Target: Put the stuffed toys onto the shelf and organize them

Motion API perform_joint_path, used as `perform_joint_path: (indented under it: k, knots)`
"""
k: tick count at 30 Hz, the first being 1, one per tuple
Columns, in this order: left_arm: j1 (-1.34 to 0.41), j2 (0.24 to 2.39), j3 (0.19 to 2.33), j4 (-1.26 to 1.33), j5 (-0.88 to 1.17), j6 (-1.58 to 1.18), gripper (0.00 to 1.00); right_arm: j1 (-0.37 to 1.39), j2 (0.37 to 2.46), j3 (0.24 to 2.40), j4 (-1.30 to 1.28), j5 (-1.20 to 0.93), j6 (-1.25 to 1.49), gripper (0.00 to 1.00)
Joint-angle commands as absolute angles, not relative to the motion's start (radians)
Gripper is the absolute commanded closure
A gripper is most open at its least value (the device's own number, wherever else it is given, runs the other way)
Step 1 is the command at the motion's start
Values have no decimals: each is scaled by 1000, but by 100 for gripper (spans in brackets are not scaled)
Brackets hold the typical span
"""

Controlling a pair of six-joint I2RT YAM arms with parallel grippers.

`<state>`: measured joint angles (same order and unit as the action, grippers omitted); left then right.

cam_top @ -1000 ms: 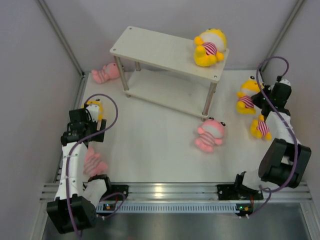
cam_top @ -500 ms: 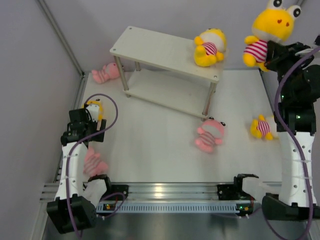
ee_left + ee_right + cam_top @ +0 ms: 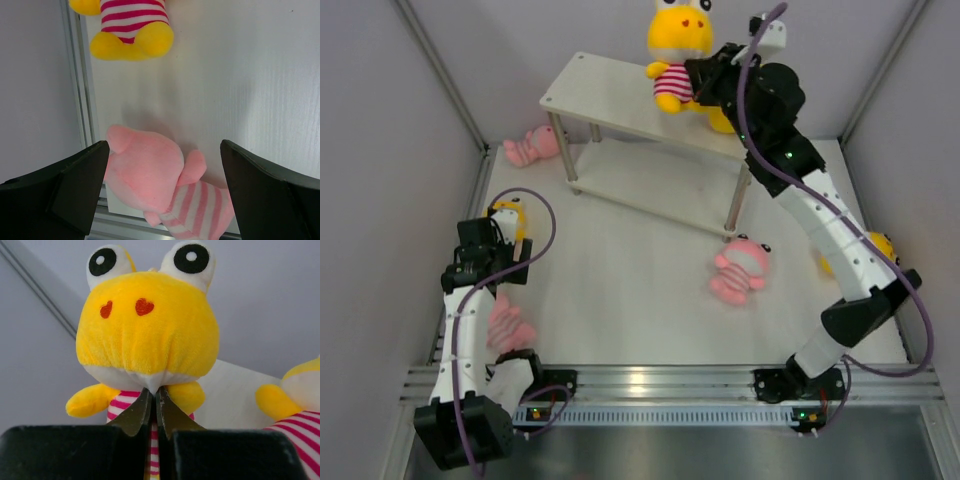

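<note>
My right gripper (image 3: 703, 80) is shut on a yellow stuffed toy (image 3: 678, 40) at its neck and holds it upright over the right half of the cream shelf (image 3: 610, 95). The right wrist view shows the closed gripper (image 3: 155, 395) pinching the toy (image 3: 147, 330). A second yellow toy (image 3: 295, 395) sits on the top board at the right, mostly hidden behind the arm in the top view. My left gripper (image 3: 488, 250) is open (image 3: 163, 150) above a pink toy (image 3: 150, 175), with a yellow toy (image 3: 132, 30) just beyond it.
A pink toy (image 3: 528, 147) lies at the back left beside the shelf's leg. Another pink toy (image 3: 740, 268) lies mid-table in front of the shelf. A yellow toy (image 3: 876, 244) lies at the right, partly behind the right arm. Walls close in on both sides.
My right arm has lifted the yellow toy from the right side of the table and swung it left, over the shelf's top board. The left arm has not moved.
</note>
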<state>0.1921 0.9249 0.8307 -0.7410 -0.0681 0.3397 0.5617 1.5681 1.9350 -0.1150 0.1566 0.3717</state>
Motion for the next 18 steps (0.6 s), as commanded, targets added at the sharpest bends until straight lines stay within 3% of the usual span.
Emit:
perform_joint_path:
  k: [1,9,18]
  knots:
    - [195,913,850,-741,-66,348,1,587,1620,2046,-43,257,405,100]
    - [195,907,847,-741,-64,348,1,620,1735,2091,-25,353,466,100]
    - [196,907,845,-742,-71,351,1,632,1706,1933,41,407,528,100]
